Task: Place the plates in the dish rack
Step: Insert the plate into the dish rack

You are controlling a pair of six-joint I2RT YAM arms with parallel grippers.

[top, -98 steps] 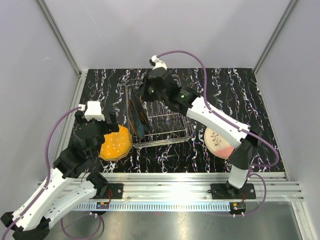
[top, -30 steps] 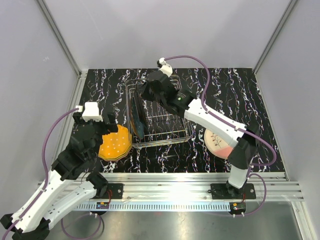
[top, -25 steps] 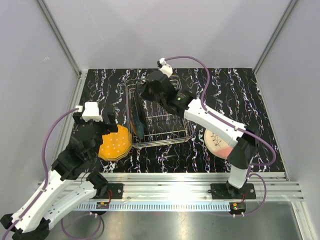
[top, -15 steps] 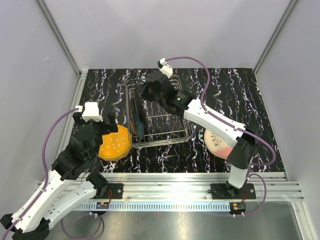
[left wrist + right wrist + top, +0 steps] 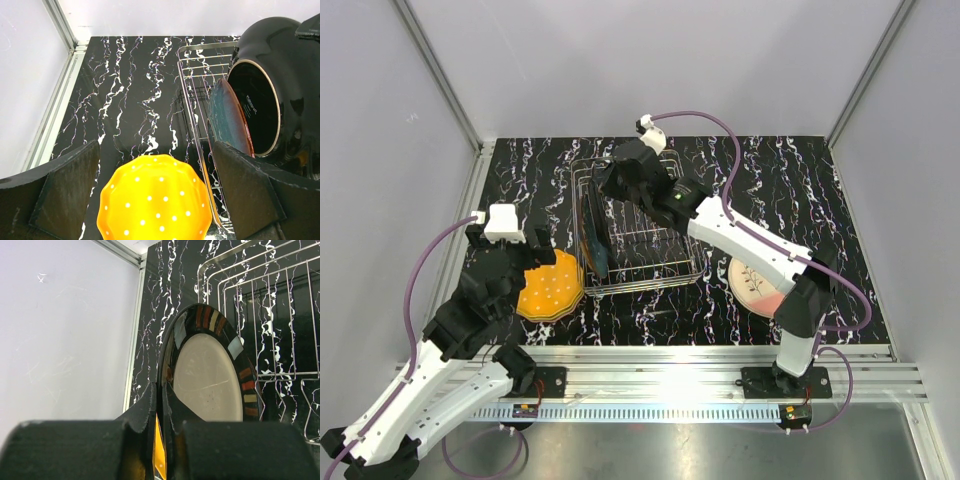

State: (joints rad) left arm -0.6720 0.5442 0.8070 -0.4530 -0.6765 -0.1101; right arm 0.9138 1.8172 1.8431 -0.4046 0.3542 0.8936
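Observation:
My right gripper (image 5: 612, 183) is shut on the rim of a black plate (image 5: 210, 375) with a cream centre and coloured rim blocks. It holds the plate upright over the left part of the silver wire dish rack (image 5: 650, 262); the plate also shows in the left wrist view (image 5: 260, 105). A dark teal plate with an orange rim (image 5: 227, 117) stands in the rack's left slots. An orange plate with white dots (image 5: 155, 200) lies flat on the table left of the rack. My left gripper (image 5: 160, 200) hovers open above it, jaws wide on either side.
A cream and pink plate with a plant drawing (image 5: 760, 280) lies flat to the right of the rack, near the right arm's base. The black marbled table (image 5: 520, 180) is bounded by grey walls and metal rails.
Since 3.3 s ago my right wrist has shifted slightly with the black plate over the rack. Over the last second neither arm has visibly moved.

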